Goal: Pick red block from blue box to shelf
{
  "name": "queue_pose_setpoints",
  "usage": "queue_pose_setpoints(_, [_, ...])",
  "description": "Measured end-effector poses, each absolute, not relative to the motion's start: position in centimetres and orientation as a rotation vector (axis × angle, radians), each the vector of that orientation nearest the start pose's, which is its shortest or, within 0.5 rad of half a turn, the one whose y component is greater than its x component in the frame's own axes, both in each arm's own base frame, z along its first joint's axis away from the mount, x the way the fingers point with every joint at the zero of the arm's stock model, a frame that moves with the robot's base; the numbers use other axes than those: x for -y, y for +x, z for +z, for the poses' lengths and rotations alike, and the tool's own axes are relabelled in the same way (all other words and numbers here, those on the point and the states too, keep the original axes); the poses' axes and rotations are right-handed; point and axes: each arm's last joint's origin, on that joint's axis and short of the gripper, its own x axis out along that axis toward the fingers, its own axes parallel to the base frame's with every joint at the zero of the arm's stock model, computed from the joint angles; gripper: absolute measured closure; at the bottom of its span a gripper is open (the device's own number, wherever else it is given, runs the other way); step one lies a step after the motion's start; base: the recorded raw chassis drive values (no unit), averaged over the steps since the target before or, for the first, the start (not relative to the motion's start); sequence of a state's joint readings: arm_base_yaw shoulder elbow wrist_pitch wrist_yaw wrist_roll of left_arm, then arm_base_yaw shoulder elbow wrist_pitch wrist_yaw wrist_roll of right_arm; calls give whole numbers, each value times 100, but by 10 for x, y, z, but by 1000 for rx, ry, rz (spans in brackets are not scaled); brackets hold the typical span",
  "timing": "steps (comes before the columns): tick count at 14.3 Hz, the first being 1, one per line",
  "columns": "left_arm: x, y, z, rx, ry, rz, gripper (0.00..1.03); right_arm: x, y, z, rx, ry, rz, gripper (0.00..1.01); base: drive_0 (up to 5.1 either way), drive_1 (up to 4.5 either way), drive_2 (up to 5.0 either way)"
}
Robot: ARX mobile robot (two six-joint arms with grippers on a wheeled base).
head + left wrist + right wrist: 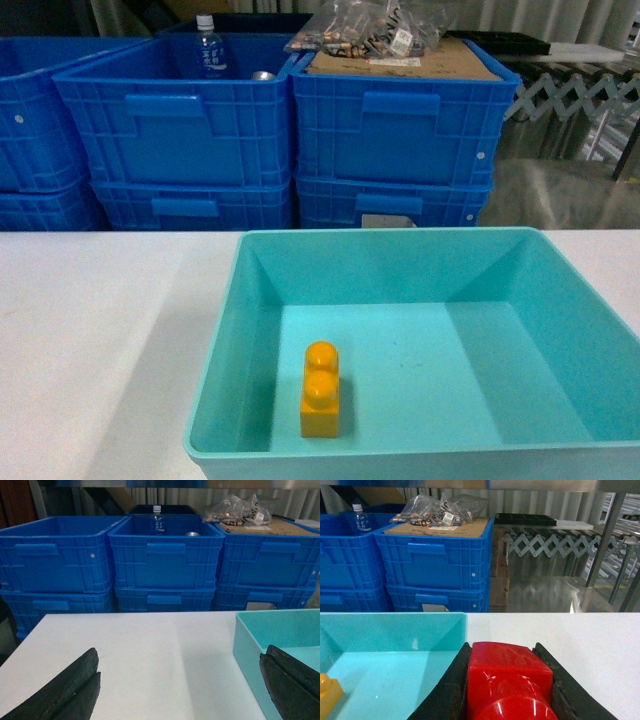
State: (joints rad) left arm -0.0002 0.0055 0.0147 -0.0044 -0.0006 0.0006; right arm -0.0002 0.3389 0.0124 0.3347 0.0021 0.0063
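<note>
The white table (100, 330) carries the blue box (225, 345), which serves as the landmark here. Behind the box, past the table's far edge, dark blue ribbed crates (170, 120) are stacked in two layers. One crate behind the box is topped with cardboard and clear bags of small parts (365, 30); in the crate beside it a water bottle (208, 48) stands upright. To the right of the crates, steel uprights (605, 530) and a folding lattice are seen; whether these belong to the shelf cannot be told.

Inside the box, near its front left wall, a yellow two-stud block (321, 392) lies flat on the floor.

The right gripper (507, 690) is seen just over the box's right rim, its jaws clamped on the red block (510, 677), stud toward the camera.

The left gripper (180, 690) is held over the bare table left of the box, jaws wide apart, nothing between them.
</note>
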Motion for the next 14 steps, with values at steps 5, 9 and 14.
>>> queue_pose_setpoints(5, [0,97,168,5,1,0,5,0,112,171,12,6,-2,73,0,0,0])
queue_pose_setpoints(9, [0,97,168,5,1,0,5,0,106,169,-3,6,-2,73,0,0,0])
queue_pose_setpoints(14, [0,97,168,5,1,0,5,0,97,167,3,6,0,73,0,0,0])
